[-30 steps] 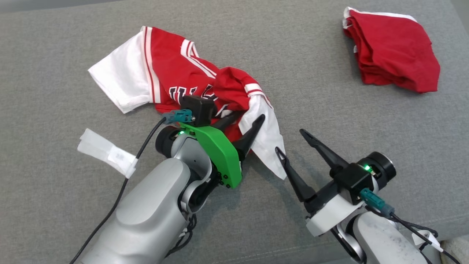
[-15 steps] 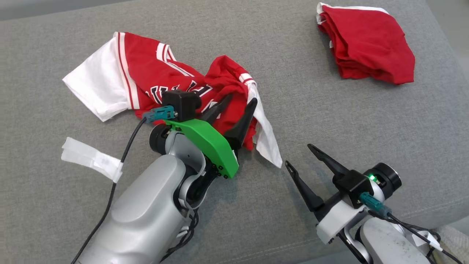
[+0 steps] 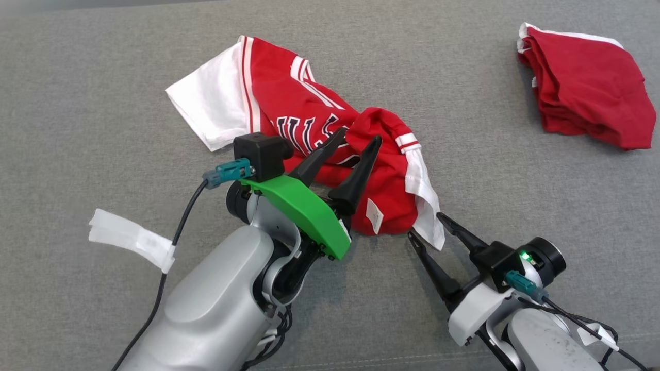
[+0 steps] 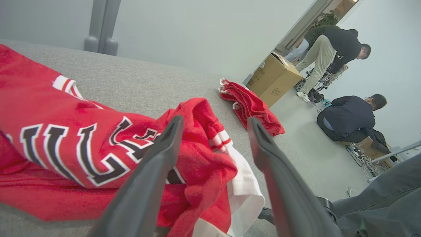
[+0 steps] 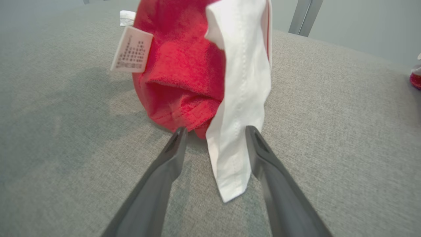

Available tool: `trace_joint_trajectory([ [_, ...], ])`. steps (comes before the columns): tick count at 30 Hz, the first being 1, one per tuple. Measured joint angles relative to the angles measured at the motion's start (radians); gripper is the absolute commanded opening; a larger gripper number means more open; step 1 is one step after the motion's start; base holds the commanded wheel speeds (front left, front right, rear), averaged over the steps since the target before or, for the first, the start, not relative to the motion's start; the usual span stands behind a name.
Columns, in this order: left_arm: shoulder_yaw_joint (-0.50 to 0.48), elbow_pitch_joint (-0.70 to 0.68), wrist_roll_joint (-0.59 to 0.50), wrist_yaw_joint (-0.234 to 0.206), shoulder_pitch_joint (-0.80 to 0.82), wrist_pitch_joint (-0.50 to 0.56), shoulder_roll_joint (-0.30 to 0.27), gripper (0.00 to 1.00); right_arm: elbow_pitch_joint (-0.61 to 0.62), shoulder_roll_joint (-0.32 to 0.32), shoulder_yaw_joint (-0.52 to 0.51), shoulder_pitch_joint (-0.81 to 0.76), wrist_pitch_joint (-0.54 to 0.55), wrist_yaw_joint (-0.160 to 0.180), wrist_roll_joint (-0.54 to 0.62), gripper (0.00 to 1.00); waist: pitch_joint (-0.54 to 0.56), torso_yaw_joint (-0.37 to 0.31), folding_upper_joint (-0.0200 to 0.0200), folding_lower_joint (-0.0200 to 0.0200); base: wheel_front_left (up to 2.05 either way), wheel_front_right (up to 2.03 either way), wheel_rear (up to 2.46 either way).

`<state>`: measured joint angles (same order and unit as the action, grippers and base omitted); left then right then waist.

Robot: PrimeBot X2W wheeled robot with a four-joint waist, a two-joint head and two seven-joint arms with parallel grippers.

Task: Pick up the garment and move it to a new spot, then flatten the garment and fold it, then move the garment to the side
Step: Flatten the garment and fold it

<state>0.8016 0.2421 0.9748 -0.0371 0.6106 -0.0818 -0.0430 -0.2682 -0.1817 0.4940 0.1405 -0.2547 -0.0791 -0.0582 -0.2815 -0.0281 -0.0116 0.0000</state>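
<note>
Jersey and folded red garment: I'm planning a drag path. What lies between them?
Nothing but bare grey upholstery lies between the jersey and the folded red garment; the head view shows it.

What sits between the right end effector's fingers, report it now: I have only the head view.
Observer: In the right wrist view the right end effector stands open, the white fabric sleeve edge of the red-and-white jersey lying between its fingers, not pinched.
Operator: Check the left one.
Observer: The left wrist view shows the left end effector open over the jersey's crumpled red fold, pinching nothing.
Operator: Report anyone nearby.
Observer: Beyond the grey fabric surface, one person bends and another crouches near a brown cardboard box.
</note>
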Motion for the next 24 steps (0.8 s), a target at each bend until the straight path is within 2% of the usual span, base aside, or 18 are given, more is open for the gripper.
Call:
trace_joint_trajectory([
  [1, -0.002, 0.001, 0.001, -0.003, -0.009, 0.000, 0.000, 1.00, -0.008, 0.000, -0.003, 0.000, 0.000, 0.000, -0.003, 0.48, 0.002, 0.009, 0.0000, 0.0000, 0.00, 0.00, 0.00],
  [2, -0.003, 0.002, 0.001, -0.008, -0.018, -0.004, 0.000, 1.00, -0.016, -0.002, -0.005, 0.000, 0.000, 0.000, -0.003, 0.55, 0.005, 0.017, 0.0000, 0.0000, 0.00, 0.00, 0.00],
  [3, -0.004, 0.003, 0.001, -0.009, -0.024, -0.007, -0.001, 1.00, -0.021, -0.005, -0.008, 0.000, 0.000, 0.000, -0.003, 0.72, 0.007, 0.024, 0.0000, 0.0000, 0.00, 0.00, 0.00],
  [4, -0.007, 0.003, 0.001, -0.011, -0.028, -0.007, 0.000, 1.00, -0.024, -0.009, -0.012, 0.000, 0.000, 0.001, -0.003, 0.82, 0.009, 0.031, 0.0000, 0.0000, 0.00, 0.00, 0.00],
  [5, -0.014, 0.003, 0.001, -0.016, -0.031, -0.009, 0.000, 1.00, -0.029, -0.011, -0.014, 0.000, 0.000, 0.001, -0.003, 0.85, 0.011, 0.037, 0.0000, 0.0000, 0.00, 0.00, 0.00],
  [7, -0.025, 0.003, 0.001, -0.017, -0.034, -0.016, -0.001, 1.00, -0.035, -0.013, -0.014, 0.000, 0.000, 0.001, -0.003, 0.96, 0.015, 0.044, 0.0000, 0.0000, 0.00, 0.00, 0.00],
  [12, -0.025, 0.002, 0.001, -0.025, -0.037, -0.017, -0.001, 1.00, -0.047, -0.028, -0.023, 0.000, 0.000, 0.001, -0.003, 1.00, 0.019, 0.048, 0.0000, 0.0000, 0.00, 0.00, 0.00],
  [13, -0.025, 0.001, 0.001, -0.025, -0.037, -0.017, -0.001, 1.00, -0.052, -0.032, -0.025, 0.000, 0.000, 0.001, -0.003, 0.95, 0.019, 0.048, 0.0000, 0.0000, 0.00, 0.00, 0.00],
  [15, -0.025, 0.000, 0.001, -0.026, -0.037, -0.017, -0.001, 1.00, -0.067, -0.036, -0.028, 0.000, 0.000, 0.001, -0.003, 0.42, 0.019, 0.048, 0.0000, 0.0000, 0.00, 0.00, 0.00],
  [16, -0.025, 0.000, 0.001, -0.026, -0.038, -0.018, -0.001, 1.00, -0.072, -0.037, -0.028, 0.001, 0.000, 0.000, -0.003, 0.11, 0.019, 0.049, 0.0000, 0.0000, 0.00, 0.00, 0.00],
  [17, -0.025, -0.002, 0.001, -0.026, -0.039, -0.025, -0.001, 1.00, -0.079, -0.038, -0.029, 0.002, 0.000, 0.000, -0.005, 0.00, 0.020, 0.049, 0.0000, 0.0000, 0.00, 0.00, 0.00],
  [21, -0.026, 0.001, 0.005, -0.026, -0.055, -0.026, -0.001, 1.00, -0.079, -0.053, -0.042, 0.027, 0.000, -0.003, -0.006, 0.00, 0.024, 0.052, 0.0000, 0.0000, 0.00, 0.00, 0.00],
  [24, -0.027, 0.004, 0.007, -0.026, -0.067, -0.035, -0.001, 1.00, -0.075, -0.102, -0.066, 0.053, 0.000, -0.003, -0.002, 0.00, 0.034, 0.054, 0.0000, 0.0000, 0.00, 0.00, 0.00],
])
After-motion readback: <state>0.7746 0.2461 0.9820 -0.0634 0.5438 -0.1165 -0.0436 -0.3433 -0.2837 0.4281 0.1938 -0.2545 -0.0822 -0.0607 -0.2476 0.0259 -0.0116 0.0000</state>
